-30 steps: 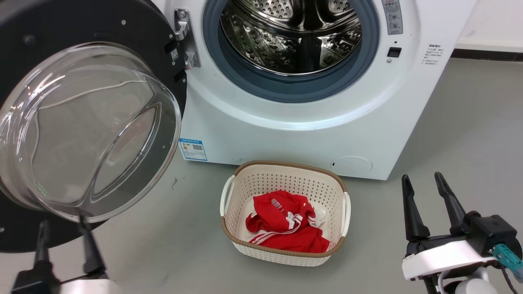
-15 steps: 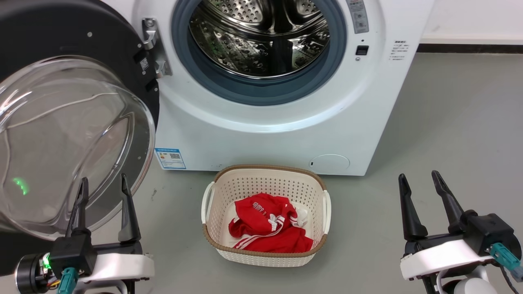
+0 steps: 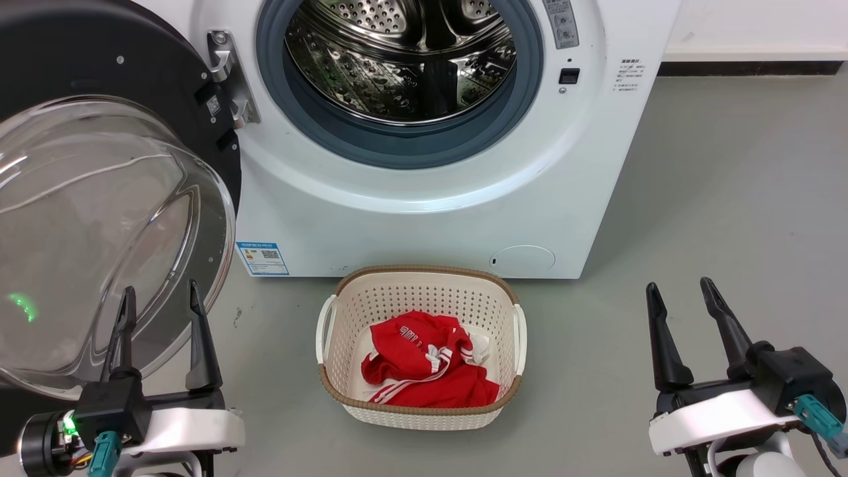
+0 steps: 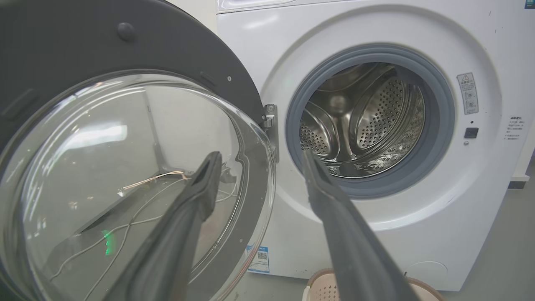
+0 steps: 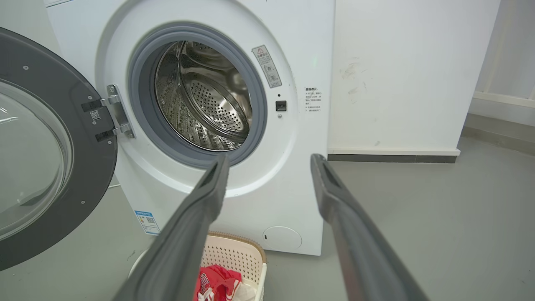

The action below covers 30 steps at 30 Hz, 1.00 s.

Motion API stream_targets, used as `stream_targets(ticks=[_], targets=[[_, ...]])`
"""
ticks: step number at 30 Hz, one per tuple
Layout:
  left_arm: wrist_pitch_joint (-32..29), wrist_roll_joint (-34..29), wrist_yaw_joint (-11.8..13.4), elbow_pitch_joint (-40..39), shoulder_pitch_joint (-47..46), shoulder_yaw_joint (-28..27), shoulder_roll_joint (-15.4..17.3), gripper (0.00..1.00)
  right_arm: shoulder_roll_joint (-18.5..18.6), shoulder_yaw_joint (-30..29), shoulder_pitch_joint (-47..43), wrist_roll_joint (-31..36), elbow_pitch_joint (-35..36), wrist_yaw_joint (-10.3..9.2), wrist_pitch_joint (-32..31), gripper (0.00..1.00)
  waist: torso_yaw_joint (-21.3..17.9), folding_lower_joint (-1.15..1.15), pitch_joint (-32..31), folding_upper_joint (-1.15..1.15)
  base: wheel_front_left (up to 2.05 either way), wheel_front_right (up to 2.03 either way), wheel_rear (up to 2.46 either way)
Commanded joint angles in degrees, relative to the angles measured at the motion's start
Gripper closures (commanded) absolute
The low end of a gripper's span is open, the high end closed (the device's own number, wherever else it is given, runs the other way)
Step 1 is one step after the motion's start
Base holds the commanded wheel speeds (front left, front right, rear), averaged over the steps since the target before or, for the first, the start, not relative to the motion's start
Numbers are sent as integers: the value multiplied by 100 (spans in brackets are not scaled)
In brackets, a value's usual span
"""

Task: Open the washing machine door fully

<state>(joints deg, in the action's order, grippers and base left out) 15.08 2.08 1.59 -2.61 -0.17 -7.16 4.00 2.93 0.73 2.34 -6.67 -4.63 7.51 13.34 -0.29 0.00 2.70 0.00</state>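
Observation:
The washing machine (image 3: 424,199) is a white front loader with its steel drum (image 3: 404,59) exposed inside a grey gasket. Its door (image 3: 99,225), a black disc with a bulging clear glass bowl, hangs swung wide to the left on a metal hinge (image 3: 225,73). My left gripper (image 3: 159,295) stands open at the lower left, in front of the glass bowl's lower edge, holding nothing. In the left wrist view its fingertips (image 4: 211,161) frame the door (image 4: 125,167) and the hinge (image 4: 269,121). At the lower right my right gripper (image 3: 682,291) is open and empty, well away from the machine (image 5: 209,117).
A white perforated basket (image 3: 421,291) with a brown rim holds red clothing (image 3: 424,361) on the grey floor right before the machine. A white wall with a dark skirting strip (image 3: 755,67) runs behind on the right. Open floor lies to the right.
The head camera has shifted, sliding the whole scene left. My left gripper has risen from the bottom-left corner into fuller view, in front of the glass bowl. The right gripper holds still.

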Motion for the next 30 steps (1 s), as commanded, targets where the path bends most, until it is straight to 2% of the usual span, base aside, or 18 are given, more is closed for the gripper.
stream_targets(ticks=[1,26,27,30], targets=[[13,-38,25,11,20,3,6,0,-11,3,-15,-36,-7,-4,24,0,2,0,-1,0,0,0,0],[13,57,-256,247,-140,126,-3,0,-11,-5,49,-79,-137,-4,66,0,-51,0,3,0,0,0,0],[-1,64,-255,255,-94,125,-7,100,0,-11,8,-81,-138,0,47,100,-52,0,3,0,0,0,0],[-40,107,-262,433,-46,112,-50,100,-1,-2,-69,-133,-267,0,32,100,-52,0,1,0,0,0,0]])
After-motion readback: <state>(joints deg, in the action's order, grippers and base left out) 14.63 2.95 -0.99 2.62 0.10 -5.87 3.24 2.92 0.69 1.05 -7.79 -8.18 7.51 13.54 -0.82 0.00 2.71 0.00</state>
